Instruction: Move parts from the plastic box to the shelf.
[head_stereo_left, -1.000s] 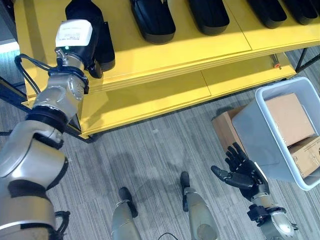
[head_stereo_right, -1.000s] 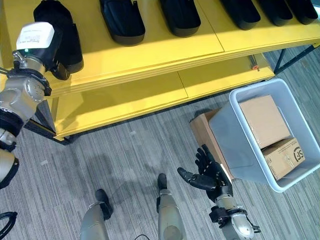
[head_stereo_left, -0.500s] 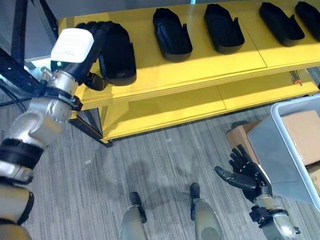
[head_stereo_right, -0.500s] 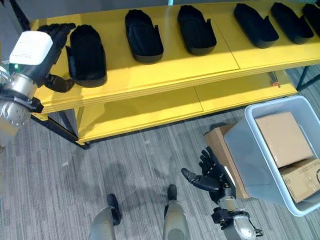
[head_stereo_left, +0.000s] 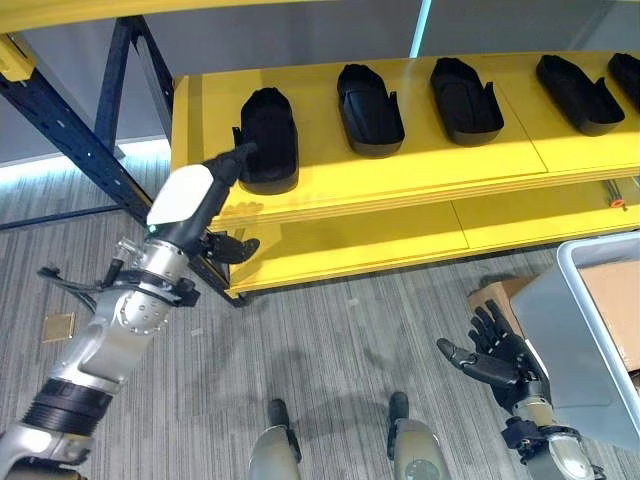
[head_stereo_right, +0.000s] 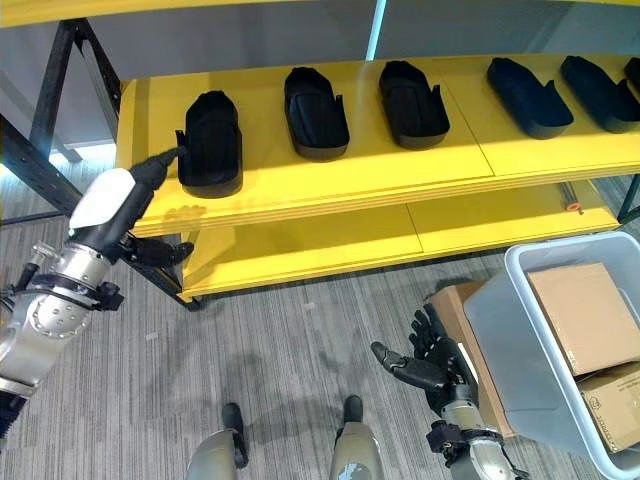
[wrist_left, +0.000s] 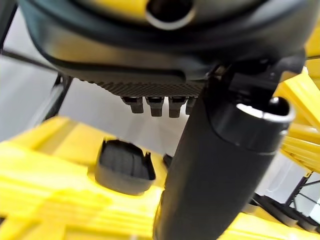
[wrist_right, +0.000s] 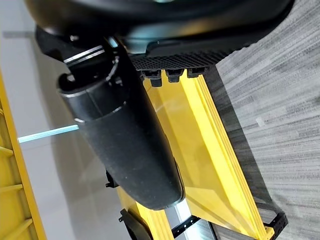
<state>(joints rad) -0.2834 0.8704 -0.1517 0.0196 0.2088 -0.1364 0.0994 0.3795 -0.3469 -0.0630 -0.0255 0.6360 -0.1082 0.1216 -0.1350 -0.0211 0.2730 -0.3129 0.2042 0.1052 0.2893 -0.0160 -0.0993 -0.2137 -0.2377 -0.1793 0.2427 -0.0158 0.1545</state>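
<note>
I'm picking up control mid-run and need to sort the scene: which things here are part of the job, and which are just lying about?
Part of the job:
- black parts in a row on the shelf
- yellow shelf
- grey plastic box
- left hand, open, at the leftmost part
- right hand, open, empty

Just lying about:
- cardboard boxes inside the plastic box
- cardboard box on the floor

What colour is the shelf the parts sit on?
Yellow; the shelf shows best in the right eye view.
</note>
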